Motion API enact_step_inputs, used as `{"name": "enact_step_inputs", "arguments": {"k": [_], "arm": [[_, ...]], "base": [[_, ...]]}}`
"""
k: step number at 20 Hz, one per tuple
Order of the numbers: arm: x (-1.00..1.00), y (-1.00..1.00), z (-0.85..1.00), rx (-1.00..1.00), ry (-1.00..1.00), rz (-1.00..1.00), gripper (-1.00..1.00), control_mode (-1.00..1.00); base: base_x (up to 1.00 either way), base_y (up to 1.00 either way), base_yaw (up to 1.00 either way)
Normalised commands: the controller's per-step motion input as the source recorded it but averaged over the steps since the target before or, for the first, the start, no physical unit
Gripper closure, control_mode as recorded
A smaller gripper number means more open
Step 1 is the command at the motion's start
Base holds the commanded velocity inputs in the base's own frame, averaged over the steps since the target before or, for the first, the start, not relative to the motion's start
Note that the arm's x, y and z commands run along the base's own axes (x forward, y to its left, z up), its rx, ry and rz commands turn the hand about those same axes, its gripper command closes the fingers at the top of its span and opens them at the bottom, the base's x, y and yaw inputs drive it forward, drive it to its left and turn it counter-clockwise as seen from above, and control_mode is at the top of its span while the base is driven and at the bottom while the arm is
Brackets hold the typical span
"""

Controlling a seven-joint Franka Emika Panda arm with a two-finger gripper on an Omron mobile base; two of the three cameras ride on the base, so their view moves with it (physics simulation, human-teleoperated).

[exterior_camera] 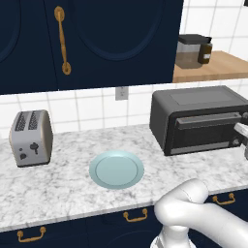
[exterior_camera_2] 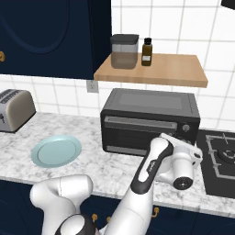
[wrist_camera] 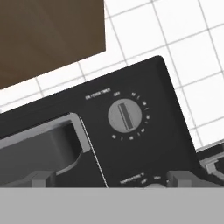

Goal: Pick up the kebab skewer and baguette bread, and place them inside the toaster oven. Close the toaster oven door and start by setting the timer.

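The dark grey toaster oven [exterior_camera: 193, 104] [exterior_camera_2: 151, 103] stands at the right of the marble counter. Its door [exterior_camera: 206, 131] [exterior_camera_2: 140, 133] is closed, with the bar handle [wrist_camera: 52, 144] across the top. My gripper [exterior_camera_2: 183, 146] [wrist_camera: 111, 178] hovers just in front of the oven's right control column, open, with nothing between its fingers. The round timer knob [wrist_camera: 124, 117] [exterior_camera_2: 186, 128] is straight ahead of the fingertips [wrist_camera: 41, 177], a little above them, and its grip bar stands nearly upright. The kebab skewer and baguette bread are hidden from view.
An empty pale blue plate [exterior_camera: 116, 169] [exterior_camera_2: 56, 150] lies mid-counter. A silver two-slot toaster [exterior_camera: 31, 137] stands at the far left. A wooden shelf [exterior_camera_2: 151, 69] with a jar and a bottle hangs above the oven. The stove [exterior_camera_2: 220, 158] is to its right.
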Motion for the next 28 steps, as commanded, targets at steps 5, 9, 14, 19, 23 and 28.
{"name": "enact_step_inputs", "arguments": {"k": [5, 9, 14, 19, 23, 28], "arm": [[0.00, -0.05, 0.08, 0.09, 0.00, 0.00, -1.00, -1.00], [0.01, -0.06, 0.15, 0.09, 0.00, 0.00, -1.00, -1.00], [-0.10, -0.05, 0.14, 0.00, 0.02, 0.00, -1.00, -1.00], [-0.11, -0.25, 0.14, 0.01, 0.02, 0.00, -1.00, -1.00], [0.08, -0.10, 0.01, 0.13, 0.00, 0.02, -1.00, -1.00], [0.07, 0.00, 0.09, 0.05, 0.00, 0.01, -1.00, -1.00]], "base": [[0.00, 0.00, 0.00], [0.00, 0.00, 0.00], [0.00, 0.00, 0.00], [0.00, 0.00, 0.00], [0.00, 0.00, 0.00], [0.00, 0.00, 0.00]]}}
